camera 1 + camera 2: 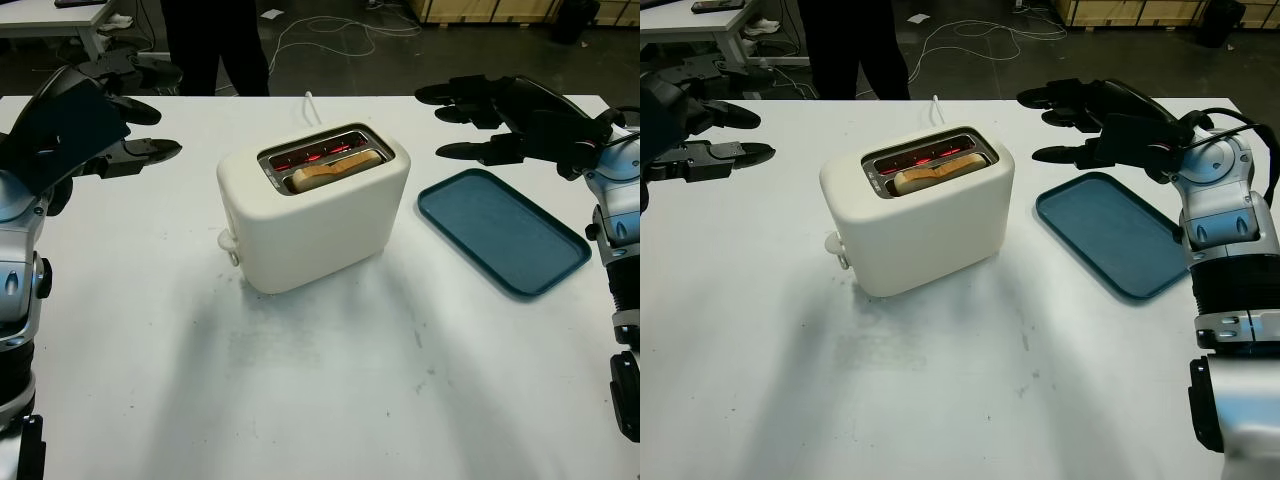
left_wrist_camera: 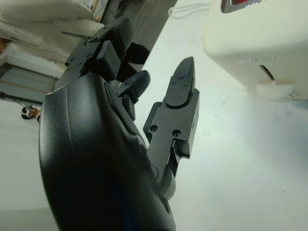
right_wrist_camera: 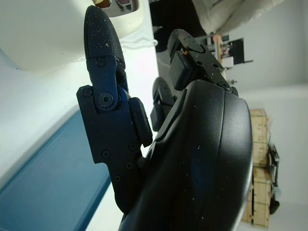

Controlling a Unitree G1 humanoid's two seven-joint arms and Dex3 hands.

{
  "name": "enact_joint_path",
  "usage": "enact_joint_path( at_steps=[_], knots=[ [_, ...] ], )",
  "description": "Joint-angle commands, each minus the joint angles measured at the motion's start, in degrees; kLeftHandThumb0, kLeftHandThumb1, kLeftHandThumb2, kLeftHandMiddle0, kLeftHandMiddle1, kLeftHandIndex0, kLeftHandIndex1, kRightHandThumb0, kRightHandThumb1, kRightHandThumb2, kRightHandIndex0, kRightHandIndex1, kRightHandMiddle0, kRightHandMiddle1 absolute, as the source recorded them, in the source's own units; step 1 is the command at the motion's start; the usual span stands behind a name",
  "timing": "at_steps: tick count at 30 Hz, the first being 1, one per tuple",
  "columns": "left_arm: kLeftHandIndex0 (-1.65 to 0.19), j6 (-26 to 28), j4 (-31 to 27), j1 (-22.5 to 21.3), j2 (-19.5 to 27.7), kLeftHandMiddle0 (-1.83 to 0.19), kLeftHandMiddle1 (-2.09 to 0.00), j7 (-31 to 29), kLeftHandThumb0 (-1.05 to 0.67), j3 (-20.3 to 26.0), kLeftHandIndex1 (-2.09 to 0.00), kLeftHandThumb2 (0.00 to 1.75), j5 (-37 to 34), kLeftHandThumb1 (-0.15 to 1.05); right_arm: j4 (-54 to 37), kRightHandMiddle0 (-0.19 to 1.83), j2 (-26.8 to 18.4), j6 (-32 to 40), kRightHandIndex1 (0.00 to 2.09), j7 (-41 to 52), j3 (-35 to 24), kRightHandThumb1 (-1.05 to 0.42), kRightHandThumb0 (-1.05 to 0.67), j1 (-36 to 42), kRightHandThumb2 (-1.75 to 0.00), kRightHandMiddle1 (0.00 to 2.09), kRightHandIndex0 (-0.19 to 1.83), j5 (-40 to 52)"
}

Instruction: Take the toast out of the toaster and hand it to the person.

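A cream two-slot toaster (image 1: 310, 210) stands in the middle of the white table, its slots glowing red. A slice of toast (image 1: 337, 166) sticks up from the nearer slot. My left hand (image 1: 125, 130) hovers open above the table to the toaster's left, a hand's width away. My right hand (image 1: 470, 120) hovers open to the toaster's right, just beyond the blue tray (image 1: 500, 230). A person in dark trousers (image 1: 215, 45) stands at the table's far edge. In the left wrist view the toaster's lever end (image 2: 272, 86) lies to the right of my fingers (image 2: 180, 91).
The blue tray lies flat on the table right of the toaster. The toaster's white cord (image 1: 308, 105) runs off the far edge. Cables lie on the dark floor behind. Bare table stretches in front of the toaster.
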Motion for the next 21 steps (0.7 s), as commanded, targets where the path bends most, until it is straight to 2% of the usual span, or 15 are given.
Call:
enact_joint_path(
  at_steps=[1, 21],
  knots=[
    [-0.29, 0.0, 0.3, -0.1, 0.2, -0.11, -1.01, 0.2, -0.05, 0.0, -0.5, 0.1, -0.2, 0.91, -0.5, 0.37, 0.0, 0.3, 0.01, -0.4, 0.2, -0.92, -0.75, -0.4, -0.2, 0.0, 0.37, -0.3],
    [-0.28, -0.5, 0.1, 0.0, 0.3, -0.11, -1.03, 0.3, -0.04, -0.1, -0.52, 0.1, -0.1, 0.9, 0.2, 0.36, 0.1, -0.2, 0.01, -0.2, 0.0, -0.92, -0.76, -0.5, -0.2, 0.0, 0.37, 0.0]
  ],
)
